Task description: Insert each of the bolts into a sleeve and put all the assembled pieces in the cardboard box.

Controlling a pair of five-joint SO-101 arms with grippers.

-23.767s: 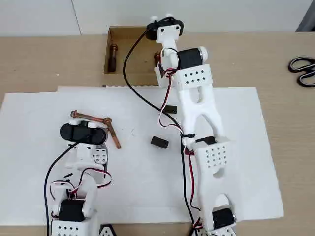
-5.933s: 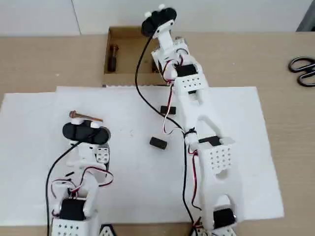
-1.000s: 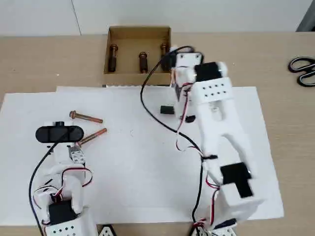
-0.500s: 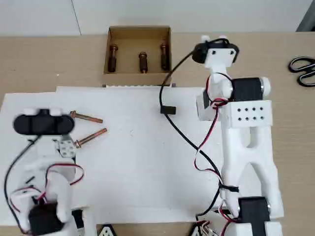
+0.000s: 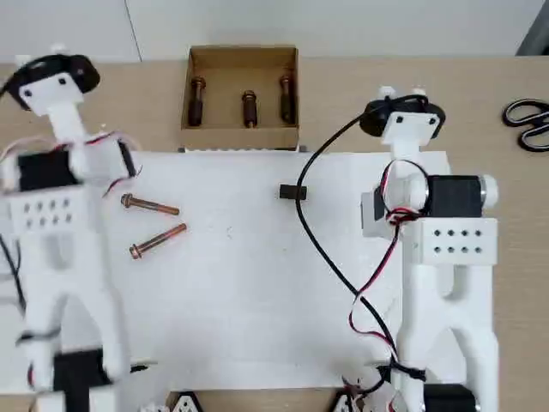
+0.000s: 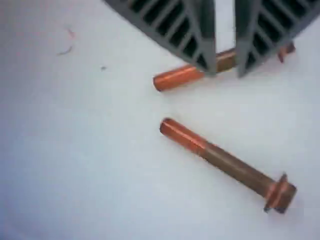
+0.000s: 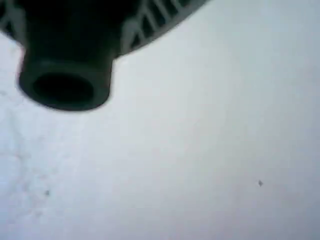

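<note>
Left gripper (image 6: 226, 67), narrowly parted, hangs over a stiff, roll-prone bolt (image 6: 185, 77), likely best pinched mid-shank; right gripper (image 7: 70, 30) clamps a black sleeve (image 7: 65, 87).

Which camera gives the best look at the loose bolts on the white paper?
The left wrist view: close up, one bolt lies whole, head and shank clear; the other bolt is partly behind the left gripper. The high view shows both whole but far off. The right wrist view faces a black sleeve instead.
</note>
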